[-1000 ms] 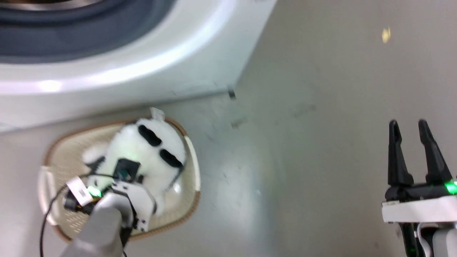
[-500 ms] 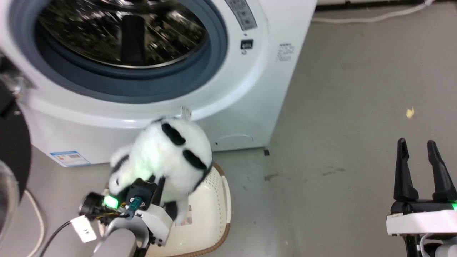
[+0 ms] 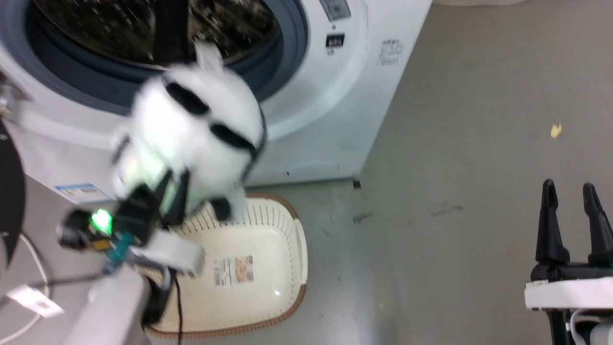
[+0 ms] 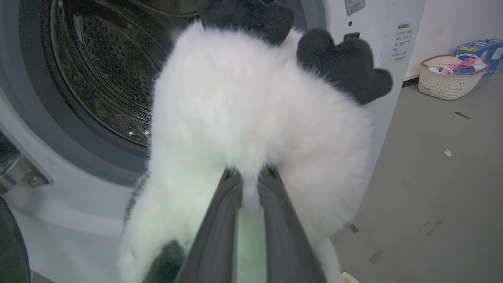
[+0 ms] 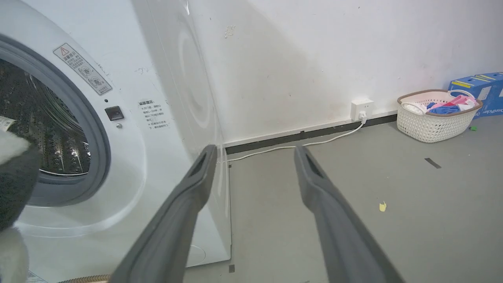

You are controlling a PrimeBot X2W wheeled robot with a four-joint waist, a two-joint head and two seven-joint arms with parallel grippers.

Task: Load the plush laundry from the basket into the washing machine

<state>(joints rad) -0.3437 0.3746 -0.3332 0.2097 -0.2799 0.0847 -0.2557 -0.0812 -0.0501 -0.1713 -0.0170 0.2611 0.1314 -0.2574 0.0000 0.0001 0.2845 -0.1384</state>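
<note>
One plush laundry [image 3: 191,129] pinched in L jaws, R jaws apart

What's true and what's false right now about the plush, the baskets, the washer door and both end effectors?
1. The left end effector is shut on the plush laundry. True.
2. The plush laundry lies in the basket. False: it hangs in the air above the basket, in front of the machine's opening.
3. The washing machine has its door shut over the opening. False: the opening is bare and the drum shows.
4. The right end effector is open and holds nothing. True.
5. A second basket holds coloured clothes. True.
</note>
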